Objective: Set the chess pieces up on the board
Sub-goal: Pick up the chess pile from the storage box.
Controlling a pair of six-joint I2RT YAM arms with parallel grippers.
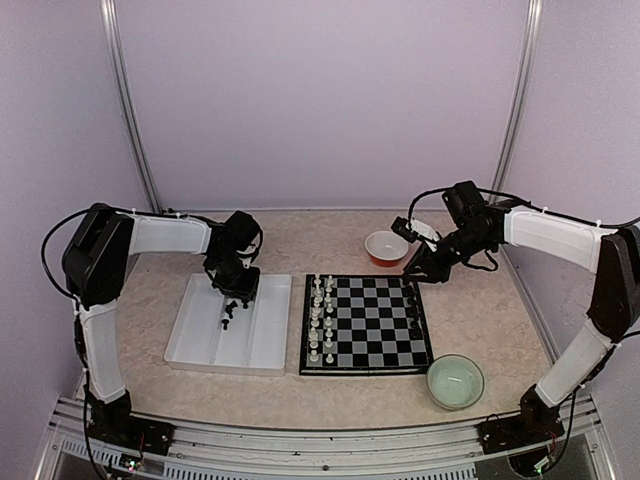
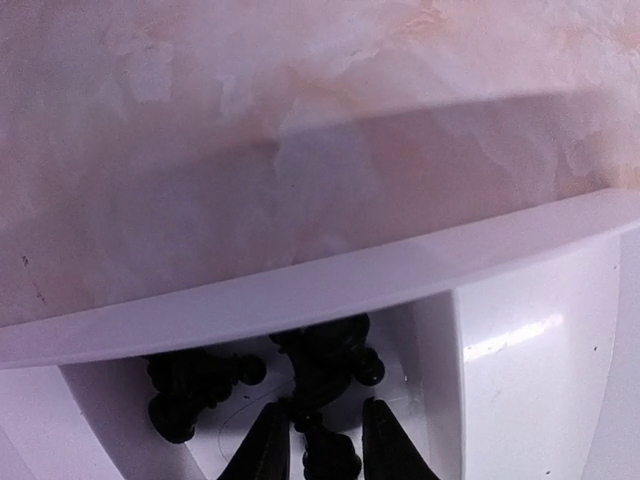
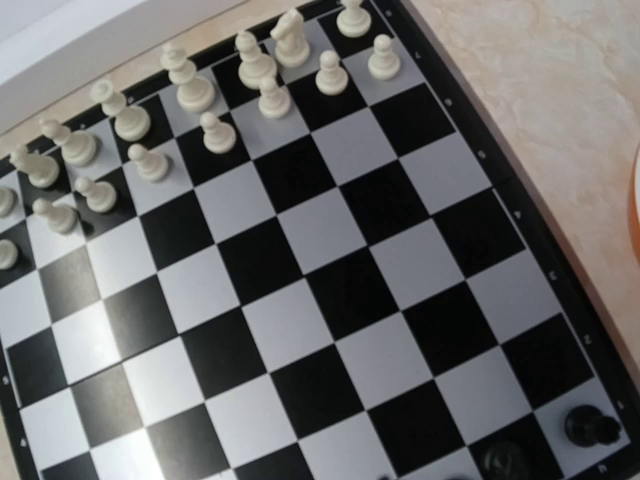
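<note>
The board (image 1: 372, 325) lies mid-table. White chess pieces (image 1: 320, 318) fill its two left columns, and these white pieces (image 3: 195, 92) also show in the right wrist view. A few black pieces (image 1: 411, 300) stand on its right edge, two of them (image 3: 590, 427) at the board's (image 3: 300, 300) corner. My left gripper (image 1: 235, 298) reaches into the white tray (image 1: 200, 340). Its fingers (image 2: 265, 445) stand close either side of one black piece (image 2: 325, 455) from the heap (image 2: 195, 390); I cannot see whether they pinch it. My right gripper (image 1: 415, 272) hovers over the board's far right corner, fingertips hidden.
A red bowl (image 1: 385, 247) stands behind the board's far right corner, next to my right gripper. Near the front right is a pale green bowl (image 1: 455, 381). The tray's rim (image 2: 300, 290) and a partition wall (image 2: 445, 370) lie close around my left fingers.
</note>
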